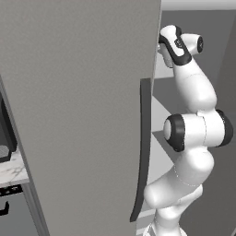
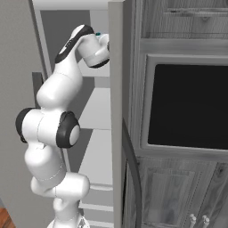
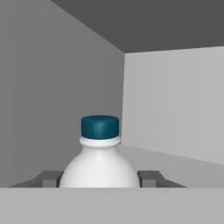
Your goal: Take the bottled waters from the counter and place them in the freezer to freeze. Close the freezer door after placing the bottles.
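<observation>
Reaching into the open freezer (image 2: 95,111) past its door (image 1: 78,115), the hand (image 3: 99,179) is clamped on a water bottle (image 3: 99,164), blue cap (image 3: 99,127) upright.

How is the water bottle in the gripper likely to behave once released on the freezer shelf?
The bottle looks wide-bodied under a narrow capped neck, so it probably stands stably. Its round, smooth sides would likely roll if tipped and may slip between the fingers.

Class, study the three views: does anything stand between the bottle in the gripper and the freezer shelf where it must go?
Nothing visible does. The gripper is shut on the bottle and already reaches inside the freezer, past the open freezer door; bare walls and shelf lie ahead.
</observation>
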